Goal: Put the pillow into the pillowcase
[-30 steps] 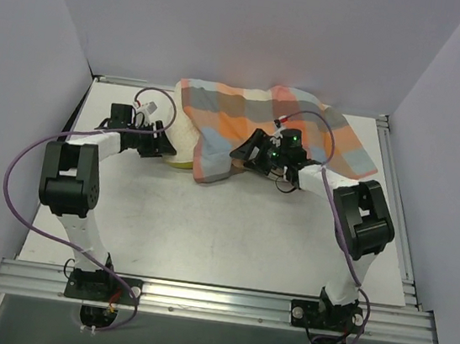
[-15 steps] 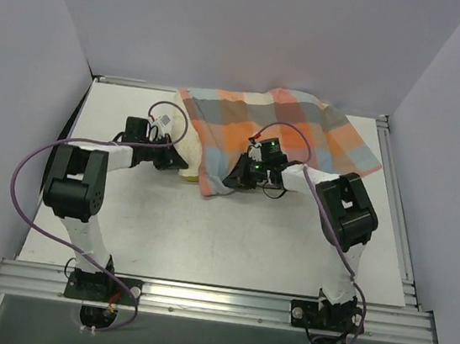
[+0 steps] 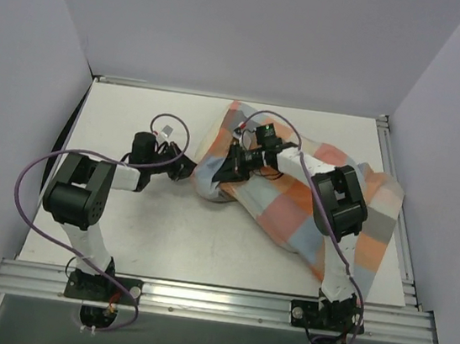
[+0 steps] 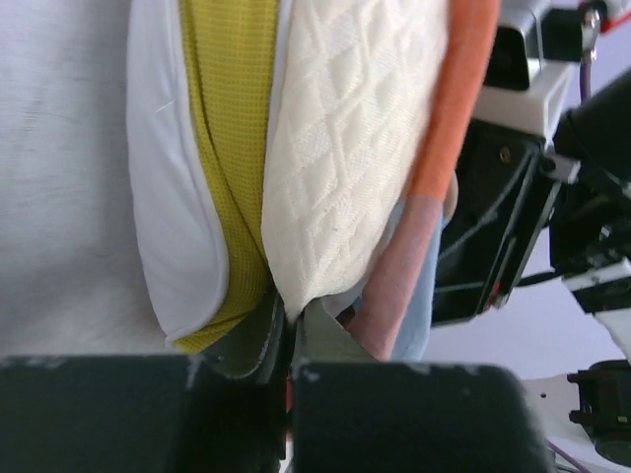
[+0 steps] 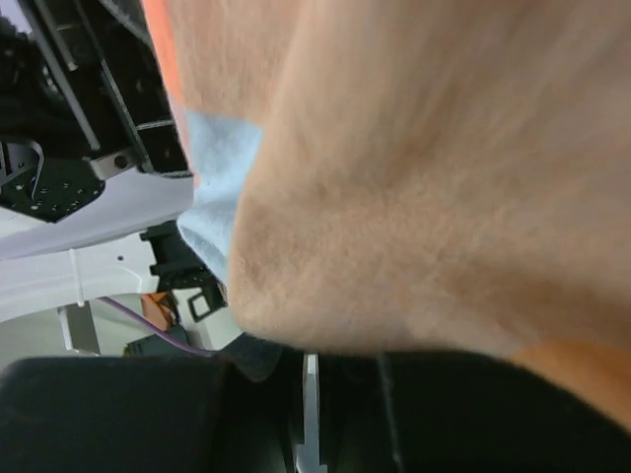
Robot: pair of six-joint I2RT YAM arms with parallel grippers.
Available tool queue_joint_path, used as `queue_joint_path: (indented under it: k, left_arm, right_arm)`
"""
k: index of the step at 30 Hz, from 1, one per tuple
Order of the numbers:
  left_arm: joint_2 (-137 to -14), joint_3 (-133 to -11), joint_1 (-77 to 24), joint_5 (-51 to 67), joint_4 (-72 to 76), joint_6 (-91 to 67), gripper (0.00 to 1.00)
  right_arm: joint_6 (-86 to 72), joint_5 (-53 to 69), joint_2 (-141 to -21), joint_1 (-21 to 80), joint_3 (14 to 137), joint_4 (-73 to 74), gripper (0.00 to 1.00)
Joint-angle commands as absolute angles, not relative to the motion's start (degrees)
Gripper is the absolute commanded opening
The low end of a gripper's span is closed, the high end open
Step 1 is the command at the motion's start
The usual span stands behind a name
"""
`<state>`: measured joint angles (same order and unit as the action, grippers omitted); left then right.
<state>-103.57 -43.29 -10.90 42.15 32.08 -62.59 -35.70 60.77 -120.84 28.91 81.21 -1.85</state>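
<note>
The checked pillowcase (image 3: 327, 206) lies slantwise from the table's middle to the front right, under my right arm. My right gripper (image 3: 225, 168) is shut on its left end; orange and light blue cloth (image 5: 434, 168) fills the right wrist view and hides the fingertips. The pillow (image 4: 345, 148) shows cream and quilted with a yellow side edge (image 4: 232, 148) in the left wrist view. My left gripper (image 4: 291, 317) is shut on its lower edge, right beside the pillowcase (image 4: 414, 246). From above, the left gripper (image 3: 185, 169) meets the cloth's left end and a cream strip of the pillow shows along the cloth's left edge.
An aluminium rail (image 3: 214, 294) runs along the front edge and another (image 3: 397, 202) along the right side. White walls close in the left, back and right. Purple cables (image 3: 25, 183) loop off both arms.
Both grippers went from open to shut. The pillowcase swung from the back of the table down to the front right, under the right arm. The left gripper moved right, and the yellow pillow edge went out of sight.
</note>
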Motion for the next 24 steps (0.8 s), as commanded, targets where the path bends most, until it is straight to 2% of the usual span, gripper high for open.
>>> queue_joint_path:
  k: [1,4,10,14,16,17,18,19,20,21,23,24]
  left_arm:
    - [-98.6,-41.7,-14.3,45.7,37.2,-67.1,0.0]
    - [-95.8,-39.2,-18.8,44.7,37.2,-67.7,0.0]
    - [-90.1,-32.3,-26.2,41.9,37.2,-68.0,0.0]
    - [-85.6,-32.3,-26.3,43.1,36.2,-64.3,0.0]
    - [-84.2,-34.7,-23.7,44.1,30.3,-58.6,0.21]
    - [-82.8,-36.2,-22.7,44.4,25.9,-55.1,0.31]
    - [-82.1,-40.2,-21.5,44.5,14.5,-51.0,0.48]
    - [-81.4,-42.6,-19.4,44.0,8.2,-40.8,0.55]
    - [-79.8,-45.1,-18.6,40.9,1.2,-34.5,0.58]
    - [-79.0,-47.9,-18.2,38.7,-11.4,-28.4,0.59]
    - [-77.1,-53.7,-18.4,31.8,-19.4,-13.1,0.65]
    - [-76.8,-55.4,-18.7,28.6,-25.3,-8.1,0.66]
  right_arm:
    - [-26.0,61.2,-120.5,28.2,89.4,7.5,0.04]
    - [-18.2,57.2,-118.9,27.8,93.3,14.7,0.05]
    - [-13.2,57.0,-122.0,29.2,104.2,24.1,0.06]
    - [-10.5,57.0,-119.7,32.2,102.8,25.5,0.1]
    - [-9.9,56.5,-115.6,31.7,97.0,25.5,0.17]
    - [-9.8,56.1,-113.8,31.1,94.7,25.5,0.28]
    - [-9.5,56.0,-111.9,28.9,92.3,25.8,0.32]
    - [-9.4,55.9,-107.7,27.5,89.2,26.0,0.36]
    - [-9.0,55.5,-105.5,25.9,84.4,26.5,0.46]
    - [-7.1,54.9,-101.2,22.8,82.1,28.4,0.51]
    - [-4.6,53.6,-97.3,19.2,78.6,31.7,0.64]
    - [-2.5,52.0,-94.2,17.6,78.1,35.8,0.66]
